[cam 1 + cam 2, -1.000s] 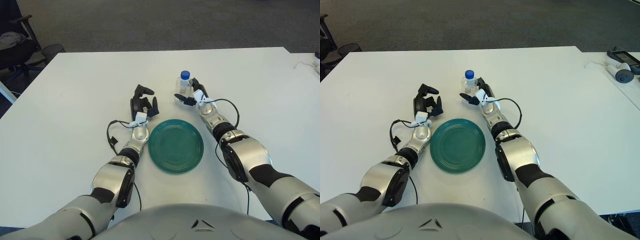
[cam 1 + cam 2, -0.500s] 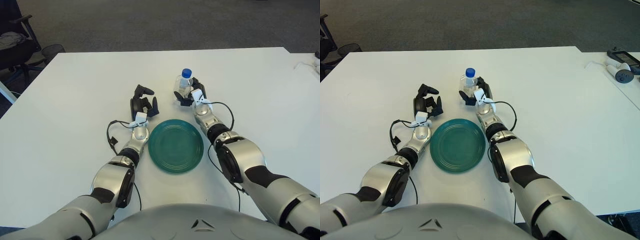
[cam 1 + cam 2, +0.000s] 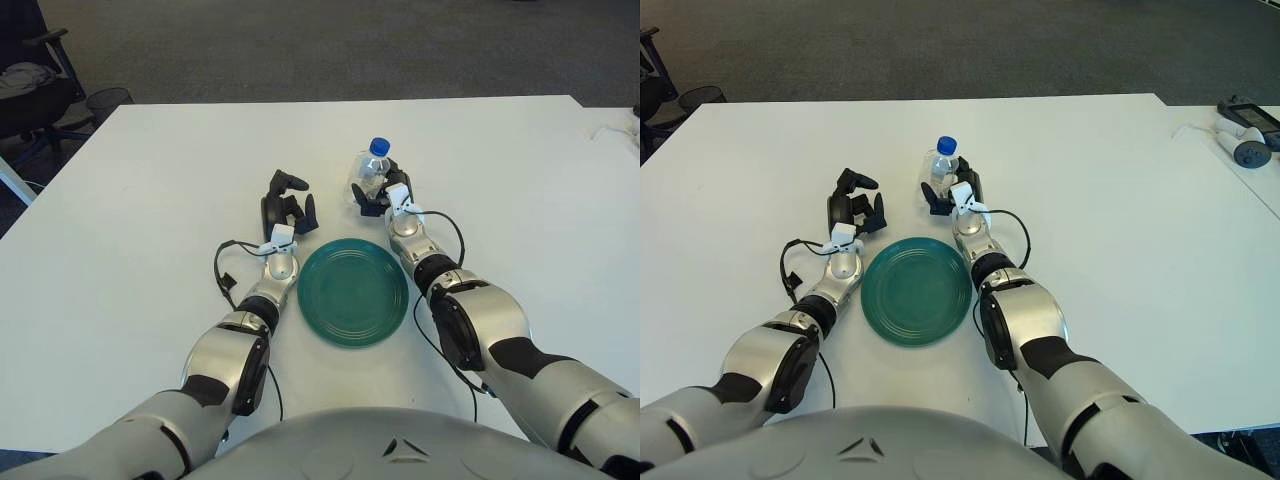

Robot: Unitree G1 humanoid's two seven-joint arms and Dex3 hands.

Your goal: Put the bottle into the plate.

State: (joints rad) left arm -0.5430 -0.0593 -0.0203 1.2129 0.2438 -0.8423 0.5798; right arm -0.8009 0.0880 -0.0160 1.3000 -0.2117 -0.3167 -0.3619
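Note:
A small clear bottle (image 3: 368,172) with a blue cap is held in my right hand (image 3: 383,192), whose dark fingers wrap its lower body. The bottle tilts slightly and stands just beyond the far right rim of the green plate (image 3: 353,291). The plate lies flat on the white table with nothing in it. My left hand (image 3: 284,207) shows to the left of the plate, fingers loosely curled and holding nothing.
The white table (image 3: 150,180) spreads wide on all sides. A black chair (image 3: 30,90) and a bin stand off its far left corner. In the right eye view, a grey device with a cable (image 3: 1240,135) lies at the far right.
My right hand closed around the bottle, then tipped it a little. The left hand has not moved.

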